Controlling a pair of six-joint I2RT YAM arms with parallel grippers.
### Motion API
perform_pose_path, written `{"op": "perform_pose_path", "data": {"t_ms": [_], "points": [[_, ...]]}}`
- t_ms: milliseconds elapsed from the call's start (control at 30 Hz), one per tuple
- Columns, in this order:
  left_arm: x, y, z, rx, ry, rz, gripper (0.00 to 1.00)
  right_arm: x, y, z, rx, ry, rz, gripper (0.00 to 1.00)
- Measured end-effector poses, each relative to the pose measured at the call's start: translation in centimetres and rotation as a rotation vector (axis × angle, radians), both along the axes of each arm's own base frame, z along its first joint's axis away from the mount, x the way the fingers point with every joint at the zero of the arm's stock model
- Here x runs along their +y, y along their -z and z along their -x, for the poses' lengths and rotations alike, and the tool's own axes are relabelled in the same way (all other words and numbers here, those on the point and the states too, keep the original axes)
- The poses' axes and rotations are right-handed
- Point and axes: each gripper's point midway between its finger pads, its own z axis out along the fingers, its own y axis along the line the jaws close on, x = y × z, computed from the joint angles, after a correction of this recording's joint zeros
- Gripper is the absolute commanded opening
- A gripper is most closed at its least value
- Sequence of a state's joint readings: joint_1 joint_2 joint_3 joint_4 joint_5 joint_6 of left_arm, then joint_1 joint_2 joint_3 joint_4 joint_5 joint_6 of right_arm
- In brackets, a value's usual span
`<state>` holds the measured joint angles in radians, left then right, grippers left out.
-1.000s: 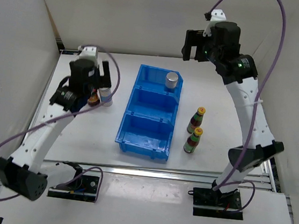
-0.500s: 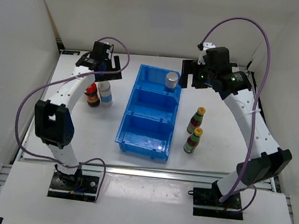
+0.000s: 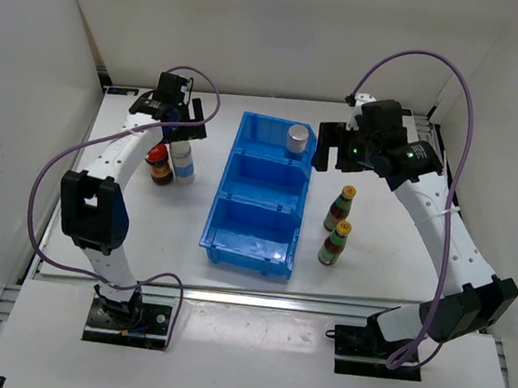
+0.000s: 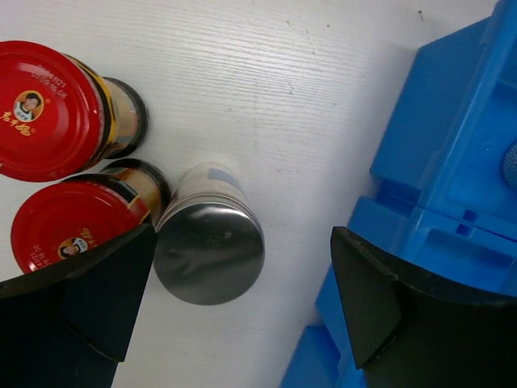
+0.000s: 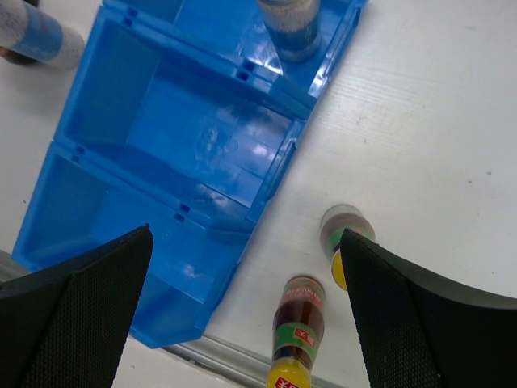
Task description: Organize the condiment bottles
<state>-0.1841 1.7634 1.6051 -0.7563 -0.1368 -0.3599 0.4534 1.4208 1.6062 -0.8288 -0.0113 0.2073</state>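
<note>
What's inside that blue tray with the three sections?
One silver-capped bottle stands in the far section of the blue tray, toward its right side. The middle and near sections show only bare blue floor. The patch of floor under the bottle is covered.

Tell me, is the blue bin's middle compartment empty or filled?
Empty: the middle compartment of the blue bin shows only bare floor from above. The silver-capped bottle stands in the far compartment.

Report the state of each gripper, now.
Left gripper: open, empty, above the white bottle beside the red-capped jars.
Right gripper: open, holding nothing.
</note>
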Motion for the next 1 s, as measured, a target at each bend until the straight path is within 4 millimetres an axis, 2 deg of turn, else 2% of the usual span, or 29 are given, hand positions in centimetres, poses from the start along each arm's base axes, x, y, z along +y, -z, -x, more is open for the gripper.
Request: {"op": "perform_pose_path", "data": {"t_ms": [133, 367, 667, 733, 767, 800, 1000], "points": [[0.6, 0.0, 0.0, -0.001, -0.016, -0.018, 1.00, -0.2, 1.2, 0.5, 0.037, -0.003, 0.016, 1.00], [0.9, 0.0, -0.1, -0.005, -0.025, -0.035, 1.00, -0.2, 1.6, 0.9, 0.055, -0.011, 0.019, 1.00], [1.0, 1.6, 0.4, 0.030, -0.035, -0.032, 1.00, -0.7, 1.9, 0.8, 0.055, 0.000, 0.049, 1.00], [0.9, 1.9, 0.3, 0.033, -0.033, -0.030, 0.96, -0.8, 2.1, 0.8, 0.057, 0.000, 0.053, 1.00], [0.8, 2.0, 0.2, 0.033, -0.033, -0.030, 0.92, -0.8, 2.3, 0.9, 0.060, 0.000, 0.056, 1.00], [0.8, 2.2, 0.2, 0.038, -0.031, -0.026, 0.83, -0.9, 2.5, 1.0, 0.066, 0.000, 0.059, 1.00], [0.5, 3.9, 0.0, 0.078, -0.011, -0.019, 0.76, -1.2, 3.0, 1.2, 0.076, 0.001, 0.075, 1.00]]}}
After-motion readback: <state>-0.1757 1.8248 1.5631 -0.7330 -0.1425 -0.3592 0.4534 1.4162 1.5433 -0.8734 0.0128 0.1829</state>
